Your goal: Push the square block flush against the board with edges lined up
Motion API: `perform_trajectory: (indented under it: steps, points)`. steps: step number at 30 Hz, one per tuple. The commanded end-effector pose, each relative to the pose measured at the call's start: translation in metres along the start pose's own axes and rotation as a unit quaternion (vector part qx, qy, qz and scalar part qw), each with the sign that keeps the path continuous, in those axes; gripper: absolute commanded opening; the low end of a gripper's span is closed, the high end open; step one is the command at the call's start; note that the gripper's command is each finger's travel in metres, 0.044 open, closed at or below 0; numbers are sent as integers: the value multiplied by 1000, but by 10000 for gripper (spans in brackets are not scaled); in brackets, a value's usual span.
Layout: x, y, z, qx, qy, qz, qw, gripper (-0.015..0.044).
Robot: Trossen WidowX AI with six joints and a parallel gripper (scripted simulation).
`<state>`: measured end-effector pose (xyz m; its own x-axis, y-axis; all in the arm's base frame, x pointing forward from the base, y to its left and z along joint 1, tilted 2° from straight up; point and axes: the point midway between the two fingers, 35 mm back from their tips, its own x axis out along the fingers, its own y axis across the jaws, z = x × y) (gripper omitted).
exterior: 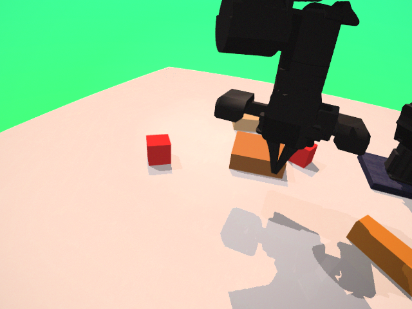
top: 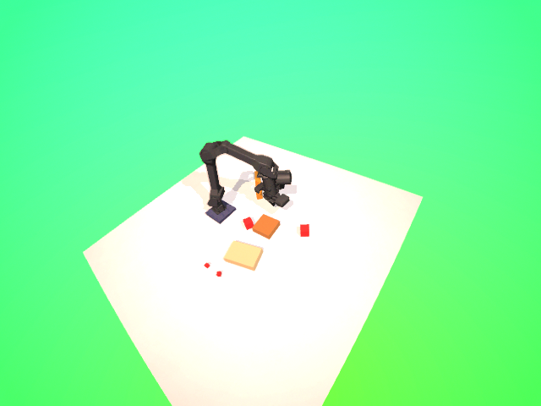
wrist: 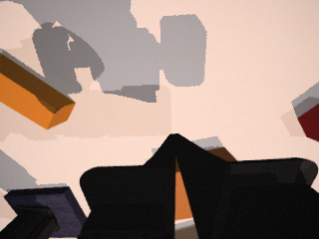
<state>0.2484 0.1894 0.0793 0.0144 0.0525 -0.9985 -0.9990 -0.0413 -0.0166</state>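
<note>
Flat square orange block (exterior: 250, 146) lying on the pale tabletop (exterior: 100, 215) at centre right of the exterior view, lighter on its top face and darker brown on its side, with a long orange bar (exterior: 382, 247) set at a slant well apart from it toward the lower right corner. Black end effector (exterior: 277, 169) pointing down in front of the block's right-hand corner, fingers pinched to a point with nothing between them, tip level with the block's side face though contact cannot be told. No readable writing or brand marks anywhere.
</note>
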Motion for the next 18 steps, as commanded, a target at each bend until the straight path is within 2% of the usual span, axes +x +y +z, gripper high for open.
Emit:
perform_trajectory:
  steps: [1,5,11,18]
  points:
    - [-12,1,-1,2,2,-1,1000,0]
    - [-12,1,-5,-8,2,-1,1000,0]
    - [-12,7,-32,-87,3,-1,996,0]
    - [-9,7,-33,-89,3,-1,996,0]
